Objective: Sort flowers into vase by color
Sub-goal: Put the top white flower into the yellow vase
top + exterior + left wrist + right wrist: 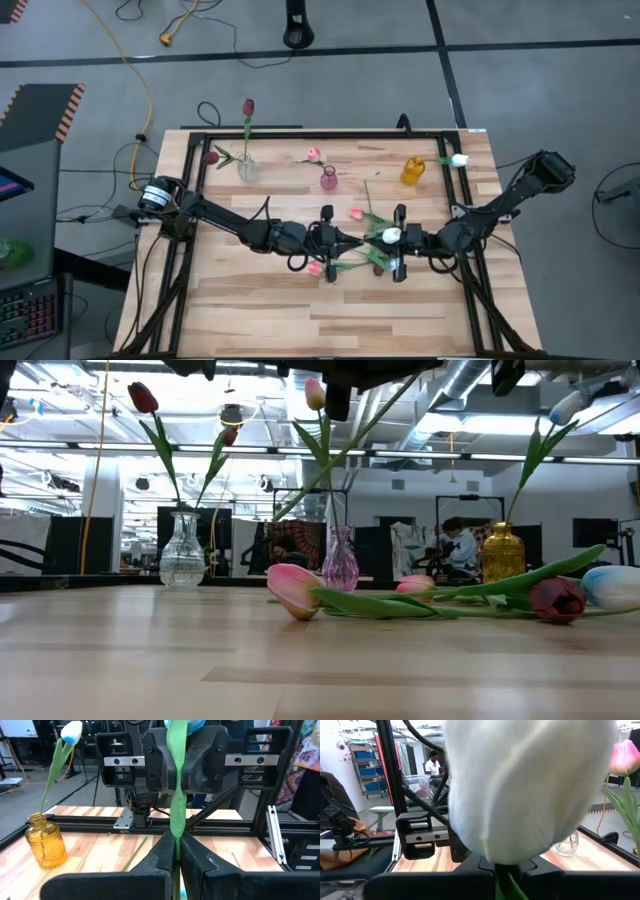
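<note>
The wooden desk (250, 310) stands on grey floor; the low view shows a workshop behind. On it stand a clear vase (247, 170), a purple vase (328, 180) and an amber vase (413, 172). Mid-desk, the left hand (327, 238) pinches a green stem (176, 795). The right hand (399, 242) meets it at the white tulip (391, 236), whose head fills the right wrist view, hiding those fingers. Loose flowers (420, 600) lie beneath.

The white tulip head (530, 785) fills the right wrist view's centre, hiding the right claw (502, 870) behind it.
</note>
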Robot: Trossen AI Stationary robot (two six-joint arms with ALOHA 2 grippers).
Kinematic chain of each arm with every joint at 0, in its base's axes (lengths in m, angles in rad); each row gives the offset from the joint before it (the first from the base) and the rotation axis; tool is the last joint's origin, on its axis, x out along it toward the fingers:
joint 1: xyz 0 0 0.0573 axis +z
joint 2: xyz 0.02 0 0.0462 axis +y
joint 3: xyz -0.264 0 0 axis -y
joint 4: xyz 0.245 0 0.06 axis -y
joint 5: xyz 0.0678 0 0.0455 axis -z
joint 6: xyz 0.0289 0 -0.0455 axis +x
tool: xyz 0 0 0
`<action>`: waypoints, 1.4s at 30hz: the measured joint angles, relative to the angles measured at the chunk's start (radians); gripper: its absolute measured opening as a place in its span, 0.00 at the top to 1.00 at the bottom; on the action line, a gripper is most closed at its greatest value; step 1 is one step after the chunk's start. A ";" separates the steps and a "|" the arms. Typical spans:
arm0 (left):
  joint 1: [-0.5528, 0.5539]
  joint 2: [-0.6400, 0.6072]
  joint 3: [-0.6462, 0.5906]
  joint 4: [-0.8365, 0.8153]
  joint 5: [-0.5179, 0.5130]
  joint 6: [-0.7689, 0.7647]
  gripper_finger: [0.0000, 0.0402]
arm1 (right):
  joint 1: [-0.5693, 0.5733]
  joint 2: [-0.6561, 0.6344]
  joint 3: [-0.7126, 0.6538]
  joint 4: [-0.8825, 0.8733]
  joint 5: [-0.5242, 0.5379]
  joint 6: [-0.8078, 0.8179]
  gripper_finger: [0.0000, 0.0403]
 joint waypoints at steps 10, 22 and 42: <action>0.002 0.000 0.000 -0.002 0.020 -0.001 0.76 | 0.004 -0.060 0.001 -0.004 -0.005 -0.098 0.91; 0.002 0.000 0.000 -0.019 0.008 0.009 0.59 | 0.114 -0.318 0.036 -0.330 0.175 -0.182 0.92; 0.003 0.001 0.000 -0.182 -0.009 -0.042 0.58 | 0.249 -0.395 0.482 -1.100 0.682 -0.184 0.92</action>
